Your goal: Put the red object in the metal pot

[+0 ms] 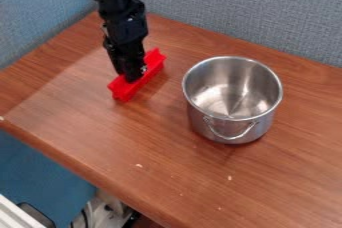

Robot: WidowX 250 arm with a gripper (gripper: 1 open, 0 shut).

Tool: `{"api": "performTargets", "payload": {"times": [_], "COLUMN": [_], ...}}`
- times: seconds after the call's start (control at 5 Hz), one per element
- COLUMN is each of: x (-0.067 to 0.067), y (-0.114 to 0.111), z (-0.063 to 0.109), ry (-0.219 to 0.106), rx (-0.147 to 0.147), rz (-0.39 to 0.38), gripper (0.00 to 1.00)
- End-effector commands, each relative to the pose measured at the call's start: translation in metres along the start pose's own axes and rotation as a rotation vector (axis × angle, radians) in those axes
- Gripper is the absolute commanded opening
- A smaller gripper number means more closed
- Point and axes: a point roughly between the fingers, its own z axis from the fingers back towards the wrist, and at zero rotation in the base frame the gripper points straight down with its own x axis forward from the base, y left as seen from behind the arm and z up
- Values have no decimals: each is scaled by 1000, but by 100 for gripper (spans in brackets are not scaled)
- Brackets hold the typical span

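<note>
The red object (138,76) lies flat on the wooden desk (94,122), toward the back edge and a little left of the middle, its long side running diagonally. The black gripper (130,72) comes straight down onto it from the arm above. Its fingers reach the block's top, but from this side I cannot tell whether they stand apart or pinch the raised edge; the dark tips merge with the red plastic.

The metal pot (234,98) stands upright to the right of the block, near it but not touching, with a strip of bare wood between the two. Its mouth is open and I see only its shiny inside. The small loop handle (230,127) faces the front edge.

Between block and pot nothing blocks the way but the pot's own rim. The front half of the desk, down to the front corner, is bare wood, with a few pale specks. A blue wall (254,12) runs close behind the back edge. Beyond the front left edge the floor drops away, with something pale down there, too blurred to name.
</note>
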Motion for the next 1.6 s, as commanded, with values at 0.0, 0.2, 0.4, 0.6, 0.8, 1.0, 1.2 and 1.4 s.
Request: {"api": "performTargets", "payload": {"times": [0.0, 0.2, 0.4, 0.6, 0.8, 1.0, 1.2, 1.4], "x": [-15, -12, -13, -14, -13, -13, -15, -10], "y": [-22, -25, -26, -35, -42, -46, -50, -55], "z": [-17, -14, -11, 1, 14, 27, 64, 87], "ry": [76, 90, 94, 92, 84, 57, 13, -13], "rx": [-41, -33, -24, -26, -25, -5, 3, -3], "rz": [50, 89, 82, 90, 103, 134, 171, 221], "gripper": [100, 100, 0, 0, 0, 0, 0, 0]}}
